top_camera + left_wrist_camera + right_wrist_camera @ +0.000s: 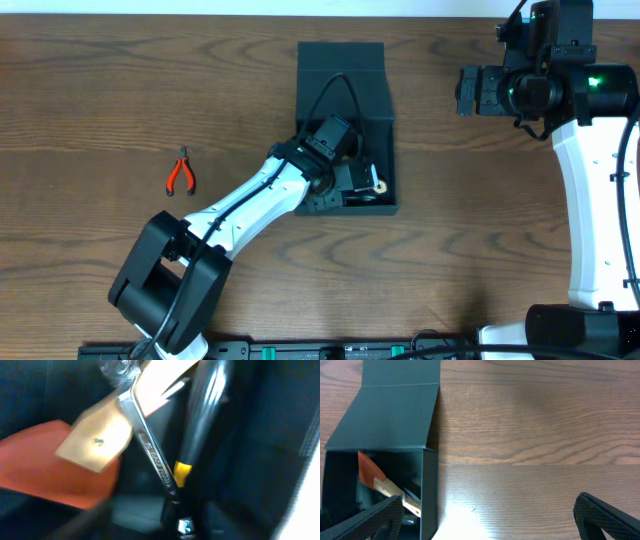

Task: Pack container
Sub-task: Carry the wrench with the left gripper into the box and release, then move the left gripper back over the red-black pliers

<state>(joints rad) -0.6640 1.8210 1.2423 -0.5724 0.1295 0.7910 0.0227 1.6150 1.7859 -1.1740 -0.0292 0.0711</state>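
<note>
Container (340,65) sits mid-table, lid flap folded open and lying flat toward the far edge. It stands on the wood-grain table (100,80).

The left arm reaches down into the open box, with the left gripper (352,183) inside it, low against the near wall. I can't tell how its jaws stand. The overhead shows only dark-on-dark, and the wrist view is blurred, with no clear fingertips.

The left wrist view shows the contents. A silver combination wrench (152,457) leans diagonally. Just beside it is a black-handled tool (200,420) with a yellow band, and the two cross near the bottom. To the left is a flat orange piece (35,465) with a tan wooden part (100,435) over it; I can't tell what tool that is. The same orange and tan item also shows inside the box from the right wrist view.

The right gripper (487,517) is out over bare table right of the box, well apart from it. Its jaws are spread wide with nothing between them.

Red-handled pliers (181,172) lie on the table left of the box, well apart from it.
</note>
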